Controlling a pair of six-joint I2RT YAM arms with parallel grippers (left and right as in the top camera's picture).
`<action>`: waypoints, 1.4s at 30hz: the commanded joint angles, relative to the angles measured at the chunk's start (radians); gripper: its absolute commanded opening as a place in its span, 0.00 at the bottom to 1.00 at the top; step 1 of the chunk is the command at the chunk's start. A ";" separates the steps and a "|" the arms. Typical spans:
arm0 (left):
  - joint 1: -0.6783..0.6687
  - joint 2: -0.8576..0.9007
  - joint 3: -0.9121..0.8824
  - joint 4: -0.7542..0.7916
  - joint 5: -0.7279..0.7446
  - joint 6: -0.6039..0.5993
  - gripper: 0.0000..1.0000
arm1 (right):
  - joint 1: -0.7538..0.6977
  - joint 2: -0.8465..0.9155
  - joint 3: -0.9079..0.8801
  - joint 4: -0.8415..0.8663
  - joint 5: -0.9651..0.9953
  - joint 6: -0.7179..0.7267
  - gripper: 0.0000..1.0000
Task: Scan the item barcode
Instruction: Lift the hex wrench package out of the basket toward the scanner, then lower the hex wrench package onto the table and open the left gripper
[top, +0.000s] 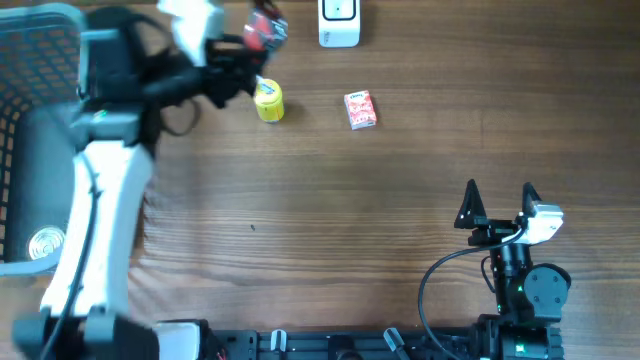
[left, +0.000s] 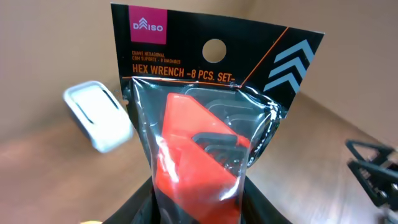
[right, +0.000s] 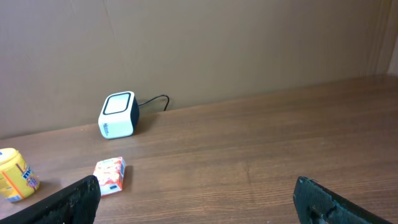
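Holding a black-and-orange card blister pack of hex wrenches (left: 202, 134) in the left gripper (top: 248, 42), with the jaws closed partway and clamping the pack's lower end. Pointing the pack's hang-hole end away from the gripper and showing the printed front, with a red plastic holder under the clear bubble, to the left wrist camera. Carrying the pack just past the fingertips, close to a white box-shaped scanner with a dark window (top: 338, 22) but apart from it.

Reaching over the far part of the brown wooden table (top: 350, 230), with a small yellow round tub (top: 268, 101) lying just beside the left gripper on its near side. Leaving a small red-and-white carton (top: 360, 109) further off to that gripper's right, on the near side of the scanner in reach. Passing beside a grey mesh basket (top: 30, 60) on the arm's left.

Resting the right gripper (top: 499, 190) well apart from all 3 items, with both fingers spread as wide as possible and grasping nothing. Facing the scanner, carton and tub from there, all ahead and to its left.
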 joint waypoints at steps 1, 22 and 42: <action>-0.103 0.106 -0.001 -0.026 -0.039 -0.007 0.32 | 0.005 0.002 -0.001 0.003 0.000 0.007 1.00; -0.456 0.303 -0.014 -0.253 -0.491 0.000 0.37 | 0.005 0.002 -0.001 0.003 0.000 0.007 1.00; -0.455 0.305 -0.094 -0.201 -0.491 0.000 0.41 | 0.005 0.002 -0.001 0.003 0.000 0.007 1.00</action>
